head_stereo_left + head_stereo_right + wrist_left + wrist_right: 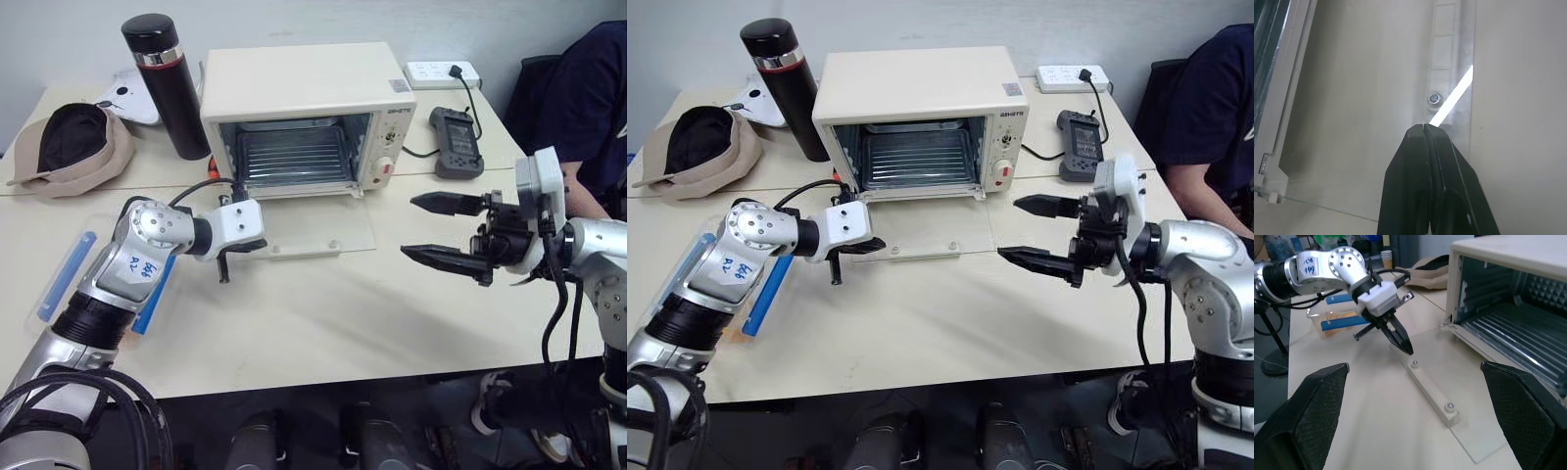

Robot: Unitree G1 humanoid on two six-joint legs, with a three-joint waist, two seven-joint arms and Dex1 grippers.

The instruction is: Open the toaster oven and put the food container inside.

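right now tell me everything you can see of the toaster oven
The toaster oven is a cream-white, box-shaped countertop unit at the back of the table. Its glass door is swung fully down, lying flat on the table, with a white bar handle fixed by two screws. Inside sits a wire rack; nothing is on it. A knob panel with a red-marked knob is on its right side. The shut left end effector hovers just above the handle.
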